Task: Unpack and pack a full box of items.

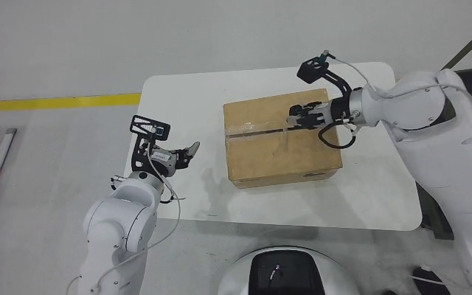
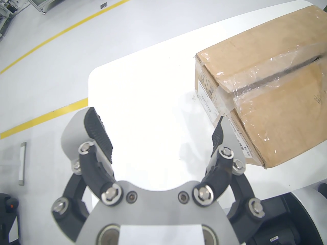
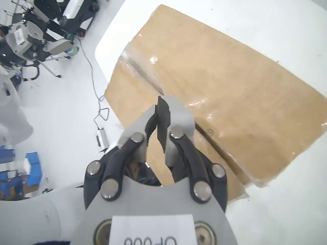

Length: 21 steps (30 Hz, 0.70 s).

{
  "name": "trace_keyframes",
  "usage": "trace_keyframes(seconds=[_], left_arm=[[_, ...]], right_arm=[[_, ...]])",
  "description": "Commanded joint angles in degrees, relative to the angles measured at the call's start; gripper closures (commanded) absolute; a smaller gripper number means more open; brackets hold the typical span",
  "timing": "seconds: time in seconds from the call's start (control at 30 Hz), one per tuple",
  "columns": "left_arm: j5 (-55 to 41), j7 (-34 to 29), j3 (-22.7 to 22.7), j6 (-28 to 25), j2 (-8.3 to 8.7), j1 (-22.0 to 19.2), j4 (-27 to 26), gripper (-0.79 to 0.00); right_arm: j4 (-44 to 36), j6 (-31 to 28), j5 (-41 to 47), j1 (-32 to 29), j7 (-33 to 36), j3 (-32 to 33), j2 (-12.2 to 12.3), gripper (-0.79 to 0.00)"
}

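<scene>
Squarely in the middle of the white round-cornered bench (image 1: pixel 184 103) sits one brown cardboard box (image 1: pixel 276 151). Its flaps are shut, and a strip of clear shiny tape (image 2: pixel 265 78) runs along the centre seam and down one end, where a pale printed label (image 2: pixel 209 100) shows. One box, two arms. The left arm (image 1: pixel 122 217) hangs over the bench beside the box and apart from it, jaws spread wide. The right arm (image 1: pixel 398 99) lies across the box top, its jaws pressed together just over the taped seam.
</scene>
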Motion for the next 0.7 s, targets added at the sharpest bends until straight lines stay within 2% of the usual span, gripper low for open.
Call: trace_keyframes(seconds=[0.0,0.2,0.4,0.57,0.6,0.63,0.67], left_arm=[[-0.01,0.0,0.01,-0.01,0.0,0.0,0.0,-0.785],[-0.01,0.0,0.01,-0.01,0.0,0.0,0.0,-0.785],[-0.01,0.0,0.01,-0.01,0.0,0.0,0.0,-0.785],[-0.01,0.0,0.01,-0.01,0.0,0.0,0.0,-0.785],[-0.01,0.0,0.01,-0.01,0.0,0.0,0.0,-0.785],[-0.01,0.0,0.01,-0.01,0.0,0.0,0.0,-0.785],[-0.01,0.0,0.01,-0.01,0.0,0.0,0.0,-0.785]], right_arm=[[-0.17,0.5,1.28,0.43,2.03,-0.6,0.03,-0.32],[1.49,1.75,0.61,3.34,5.7,-4.72,-0.26,-0.332],[3.04,2.71,-2.23,6.13,6.86,-9.46,-0.83,-0.308],[4.69,3.34,-5.35,8.25,6.71,-13.04,-1.37,-0.194],[4.94,3.36,-5.67,8.59,6.89,-13.64,-1.47,-0.04],[5.23,3.54,-6.02,8.97,6.96,-14.1,-1.55,-0.04],[5.46,3.62,-6.69,9.34,7.0,-14.56,-1.61,0.0]])
